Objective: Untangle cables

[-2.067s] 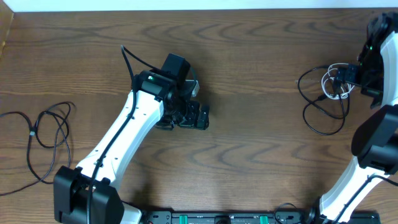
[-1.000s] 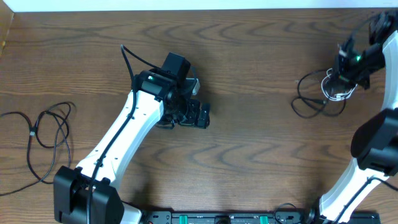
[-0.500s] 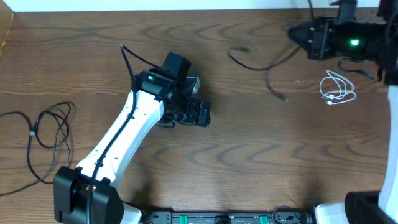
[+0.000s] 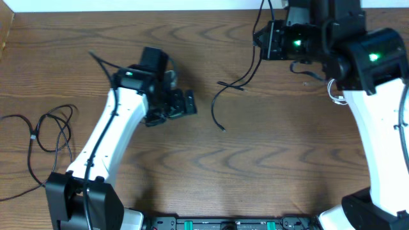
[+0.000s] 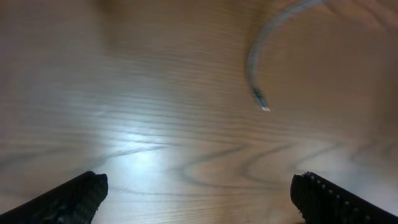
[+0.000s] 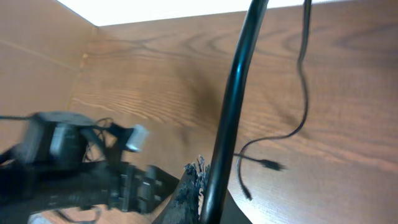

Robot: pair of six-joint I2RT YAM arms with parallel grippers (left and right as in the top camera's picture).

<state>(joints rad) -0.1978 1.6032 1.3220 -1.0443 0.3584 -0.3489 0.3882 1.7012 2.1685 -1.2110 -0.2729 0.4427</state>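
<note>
Overhead: right arm [image 4: 374, 121] raised high, pincer [image 4: 262, 39] clamping black cable [image 4: 238, 84].

Table: a wooden top [image 4: 255, 179] fills nearly every view, dark brown, with broad wavy grain running left to right.
Table finish: smooth and slightly glossy.
Far edge: a narrow white strip [image 4: 128, 5] runs along the far side of the table; in the right wrist view it is bright and washed out, and what it belongs to cannot be told.
Left side: a tan panel [image 4: 5, 32], lighter than the table, stands upright at the far left corner.
Light: even, from above; a soft pale sheen [image 5: 140, 140] lies on the wood in the left wrist view.
</note>
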